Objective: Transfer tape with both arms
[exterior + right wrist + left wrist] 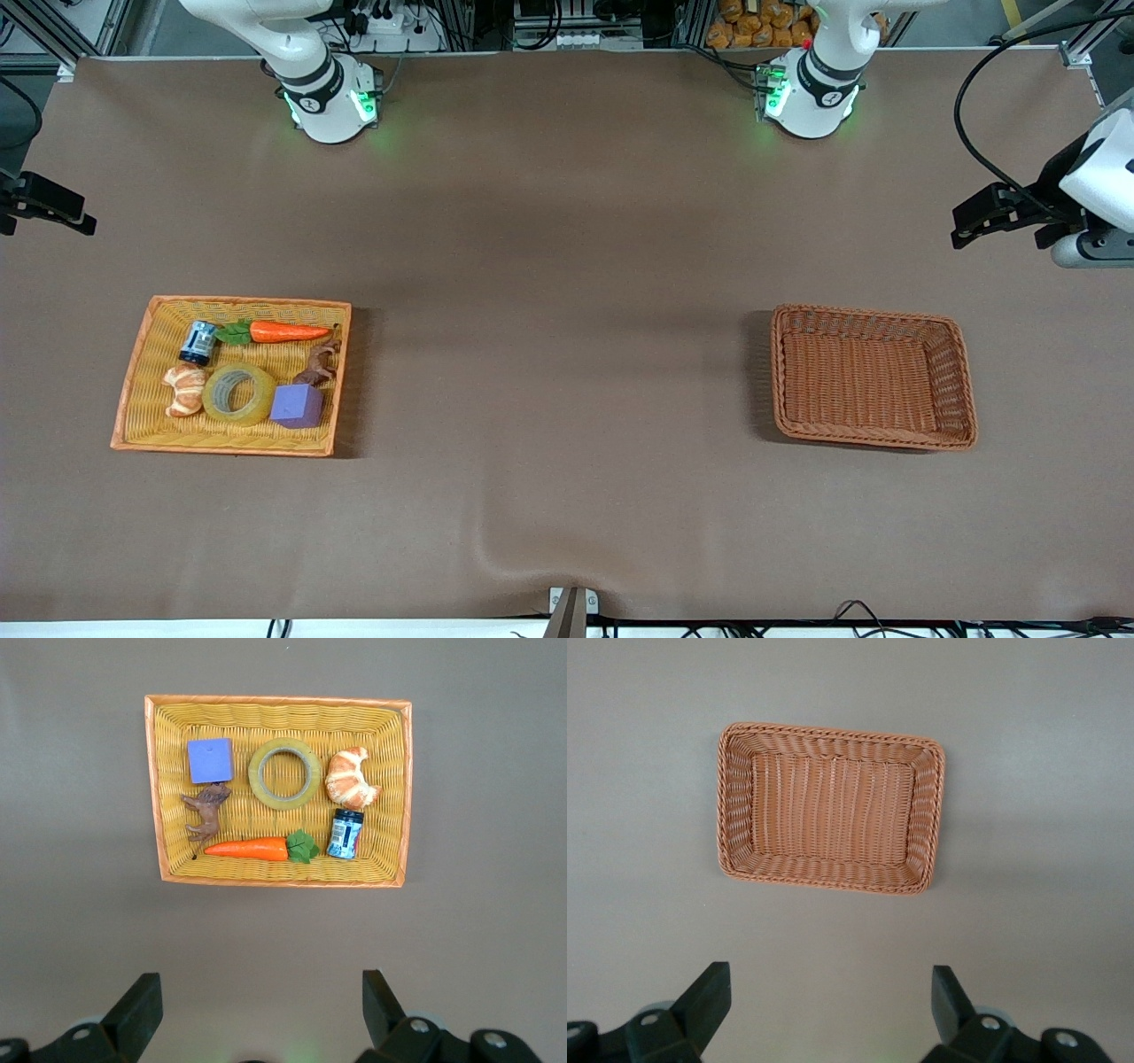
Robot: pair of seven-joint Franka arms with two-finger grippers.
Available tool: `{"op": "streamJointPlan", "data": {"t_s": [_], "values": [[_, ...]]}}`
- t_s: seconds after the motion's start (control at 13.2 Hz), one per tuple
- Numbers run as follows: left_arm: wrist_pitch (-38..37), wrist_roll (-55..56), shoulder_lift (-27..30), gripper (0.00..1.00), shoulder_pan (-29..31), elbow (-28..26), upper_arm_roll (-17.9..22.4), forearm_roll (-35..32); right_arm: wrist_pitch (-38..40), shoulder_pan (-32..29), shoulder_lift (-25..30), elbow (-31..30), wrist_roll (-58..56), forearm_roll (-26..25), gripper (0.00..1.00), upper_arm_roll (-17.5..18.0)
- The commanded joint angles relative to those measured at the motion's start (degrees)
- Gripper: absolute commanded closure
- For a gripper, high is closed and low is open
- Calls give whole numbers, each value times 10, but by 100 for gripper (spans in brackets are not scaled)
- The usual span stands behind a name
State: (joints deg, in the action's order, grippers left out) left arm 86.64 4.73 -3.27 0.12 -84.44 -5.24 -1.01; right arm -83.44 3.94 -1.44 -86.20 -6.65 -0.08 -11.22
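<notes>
The tape (264,400), a yellowish ring, lies flat in the yellow wicker tray (230,447) toward the right arm's end of the table, between a croissant (186,390) and a purple cube (297,405). In the right wrist view the tape (254,775) shows in the tray (279,702). My right gripper (262,1001) is open and empty, high over bare table beside the tray. My left gripper (831,1001) is open and empty, high over bare table beside the empty brown basket (833,731). Both grippers show in the front view.
The tray also holds a carrot (288,332), a blue can (198,342) and a brown figure (321,363). The brown basket (873,439) sits toward the left arm's end. My black grippers overhang both table ends.
</notes>
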Motion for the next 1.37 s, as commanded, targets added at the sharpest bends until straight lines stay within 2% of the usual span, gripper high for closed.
{"op": "streamJointPlan", "data": {"t_s": [0.0, 0.91, 1.14, 1.29], "values": [[-5, 13, -2, 0, 1, 8, -5, -12, 4, -6, 0, 0, 3, 10, 0, 2], [14, 15, -17, 0, 2, 13, -2, -30, -1, 5, -17, 0, 6, 4, 0, 6], [16, 19, -17, 0, 2, 11, -3, -29, -42, 32, -56, -2, 1, 11, 0, 7], [14, 20, -17, 0, 5, 8, -3, -28, -97, 48, -79, -21, -2, 11, 0, 7]]}}
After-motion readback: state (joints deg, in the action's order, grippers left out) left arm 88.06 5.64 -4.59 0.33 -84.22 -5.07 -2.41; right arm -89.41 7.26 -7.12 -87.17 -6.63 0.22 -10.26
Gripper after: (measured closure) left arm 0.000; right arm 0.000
